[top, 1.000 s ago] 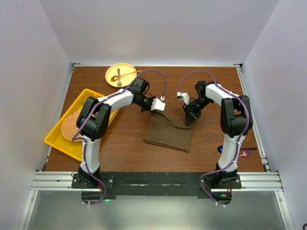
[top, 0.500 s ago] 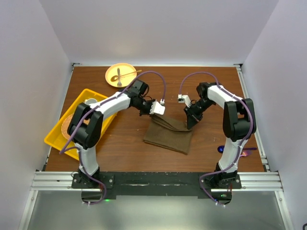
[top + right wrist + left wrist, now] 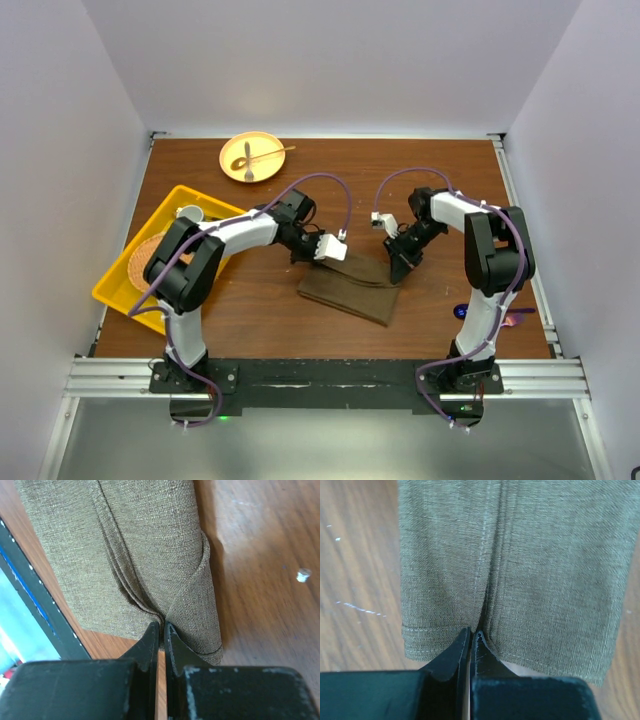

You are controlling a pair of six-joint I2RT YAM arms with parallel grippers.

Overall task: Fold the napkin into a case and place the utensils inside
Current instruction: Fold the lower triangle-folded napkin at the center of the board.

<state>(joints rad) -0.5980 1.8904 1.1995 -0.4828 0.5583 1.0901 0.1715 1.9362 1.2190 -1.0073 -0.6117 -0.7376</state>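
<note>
Because a case needs straight, even layers, the napkin lies doubled into a narrow band mid-tabletop, between my arms. Well beyond its far-left side sits the yellow plate, holding a pale utensil clear of the folding. My left end effector is clenched on the napkin's left hem, and my right end effector pinches the stacked right edge, so both ends travel together. A blue spoon waits near its right.
</note>
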